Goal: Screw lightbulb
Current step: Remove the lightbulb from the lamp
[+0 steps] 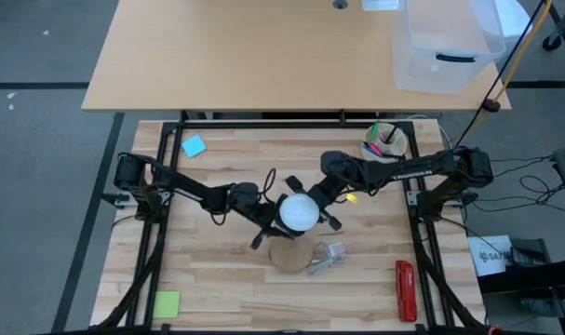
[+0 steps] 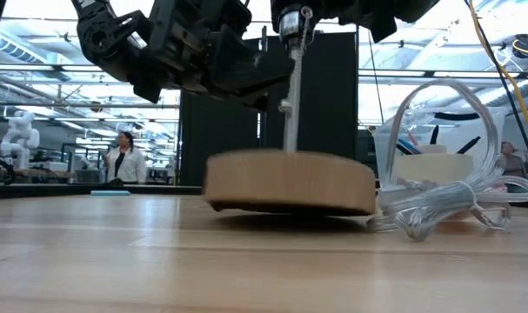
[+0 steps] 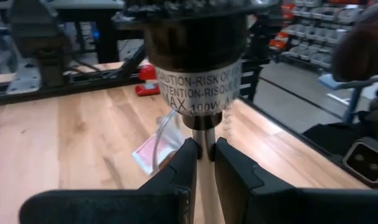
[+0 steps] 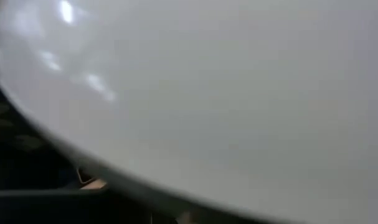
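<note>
Lightbulb globe (neck hidden) in right end effector

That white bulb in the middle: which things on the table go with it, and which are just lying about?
Part of the job:
lightbulb, held in the right claw
black socket on its thin stem, gripped by the left claw
wooden disc and clear cord

Just lying about:
cup of pens
blue note
green note
red tool
</note>
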Controlling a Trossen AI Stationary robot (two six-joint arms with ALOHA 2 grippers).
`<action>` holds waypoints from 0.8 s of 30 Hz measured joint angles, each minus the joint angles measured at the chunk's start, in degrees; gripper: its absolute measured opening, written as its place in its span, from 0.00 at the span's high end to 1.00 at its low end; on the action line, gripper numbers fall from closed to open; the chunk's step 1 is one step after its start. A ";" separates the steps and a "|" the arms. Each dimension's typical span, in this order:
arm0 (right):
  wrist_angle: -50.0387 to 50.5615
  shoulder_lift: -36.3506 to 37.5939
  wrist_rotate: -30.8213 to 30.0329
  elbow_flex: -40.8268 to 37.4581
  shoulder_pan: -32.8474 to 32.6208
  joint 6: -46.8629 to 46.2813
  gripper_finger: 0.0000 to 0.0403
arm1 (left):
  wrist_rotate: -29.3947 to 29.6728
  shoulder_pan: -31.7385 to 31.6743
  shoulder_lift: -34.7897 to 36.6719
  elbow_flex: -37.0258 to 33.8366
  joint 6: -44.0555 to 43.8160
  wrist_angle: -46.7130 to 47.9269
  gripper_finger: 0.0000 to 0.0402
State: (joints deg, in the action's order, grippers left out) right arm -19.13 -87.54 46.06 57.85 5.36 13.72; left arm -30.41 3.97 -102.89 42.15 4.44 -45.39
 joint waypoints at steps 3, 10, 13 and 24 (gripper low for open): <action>-1.49 -0.11 1.33 -0.07 0.18 -0.34 0.60 | -1.68 -0.40 0.00 0.00 0.08 0.09 0.89; -3.28 -0.27 1.80 -0.05 -0.29 -1.09 0.60 | -3.48 -0.74 -0.10 -0.20 0.52 1.44 0.89; -4.43 -0.36 1.39 0.05 -0.83 -1.35 0.60 | -3.96 -0.70 -1.20 -0.39 0.88 3.36 0.91; -3.93 -0.44 -6.21 0.26 -1.50 -4.08 0.47 | -2.21 -0.55 -12.78 -0.26 -4.19 -7.98 0.99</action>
State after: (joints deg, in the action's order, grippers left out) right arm -23.06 -87.99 39.86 58.11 3.86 9.64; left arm -32.62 3.42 -115.67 41.89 0.26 -53.37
